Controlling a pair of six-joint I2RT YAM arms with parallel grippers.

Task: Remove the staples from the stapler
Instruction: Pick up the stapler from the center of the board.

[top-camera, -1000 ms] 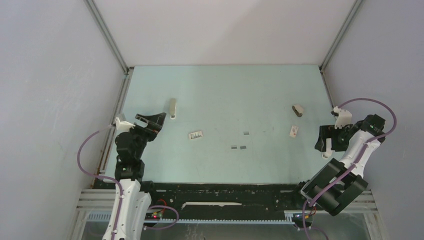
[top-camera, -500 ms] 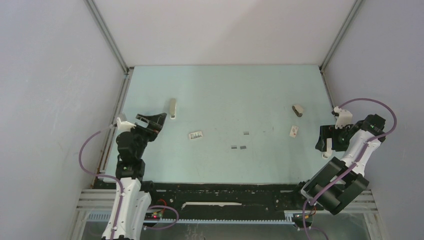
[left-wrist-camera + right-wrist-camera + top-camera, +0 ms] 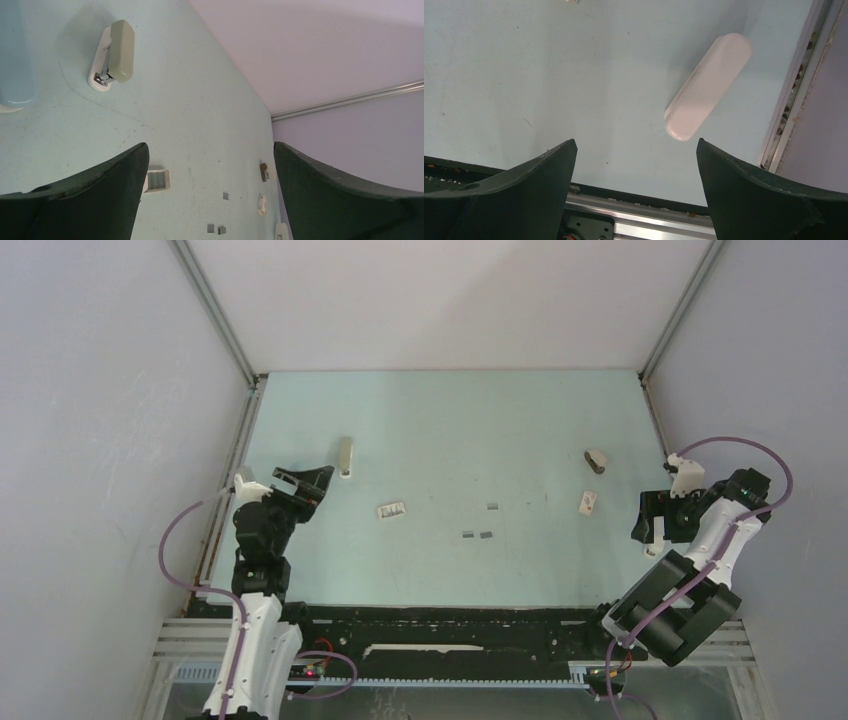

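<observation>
While both pairs of fingers [image 3: 514, 195] stand apart, the stapler [image 3: 708, 86] lies white, oblong, round-ended.

I see a pale mint-green surface [image 3: 450, 420], lightly scuffed, boxed in by plain grey-white walls [image 3: 440, 300] with aluminium corner posts [image 3: 217, 310], evenly lit.

The stapler [image 3: 708, 86] is a small, bright-white oblong with rounded ends, lying flat on the pale green bench [image 3: 524, 75] in the upper right of the right wrist view. It runs diagonally from lower left to upper right, with its smooth shell facing up and its upper end close to the bench's edge rail. The staples [image 3: 485, 535] are tiny dark-grey strips lying loose just below the middle of the top view: two sit side by side, and one [image 3: 491, 506] lies alone slightly above them.
</observation>
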